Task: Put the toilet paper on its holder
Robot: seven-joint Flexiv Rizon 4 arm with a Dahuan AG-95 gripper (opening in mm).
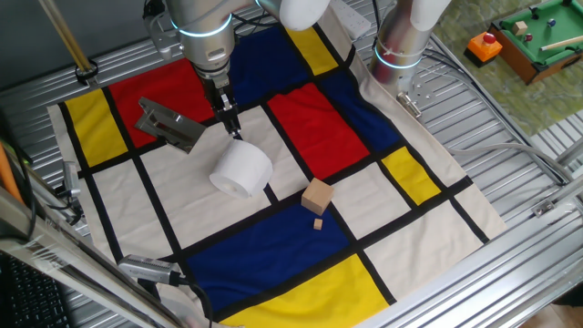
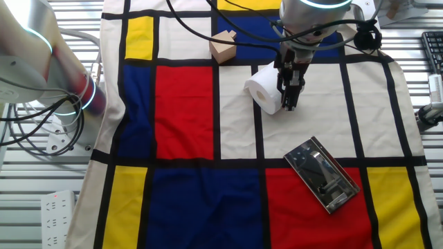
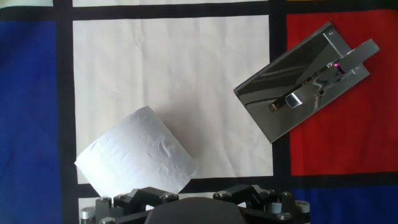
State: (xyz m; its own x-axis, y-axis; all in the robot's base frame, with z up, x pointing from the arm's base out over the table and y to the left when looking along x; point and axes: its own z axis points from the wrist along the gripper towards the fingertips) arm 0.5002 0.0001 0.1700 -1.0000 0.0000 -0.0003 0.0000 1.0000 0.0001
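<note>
1. Hand view: shows the toilet paper (image 3: 137,154) lying on its side on a white square of the cloth (image 3: 174,74), low and left in the picture, close to the fingers.
2. Looks soft, puffy and very light. Squashes easily, so only a gentle squeeze needed, judging by the fluffy, bumpy sheets.
3. Best hold, as a guess: across the round body, or one finger in the hollow middle and one outside. Needs the hole kept free for the bar.
4. One fixed view: puts the toilet paper (image 1: 241,169) near the middle of the table, a bit toward the far left corner, with the hole end facing the near edge.
5. Shows the gripper (image 1: 234,130) just above the roll's top edge. Fingers are wide open with nothing between them. Cannot tell for sure if touching the paper.
6. Shows the holder (image 1: 169,125) lying near the roll, on the far left side of the table. Hard, shiny grey metal: a flat plate with a thin bar along it. Slippery looking, like a mirror.
7. Shows a small wooden cube (image 1: 317,196) near the roll on its other side, tan and smooth, with a tiny bit beside it.
8. The other fixed view: shows the cloth (image 2: 187,111) wrinkled in places, with red, blue, yellow and white squares and black lines.
</note>
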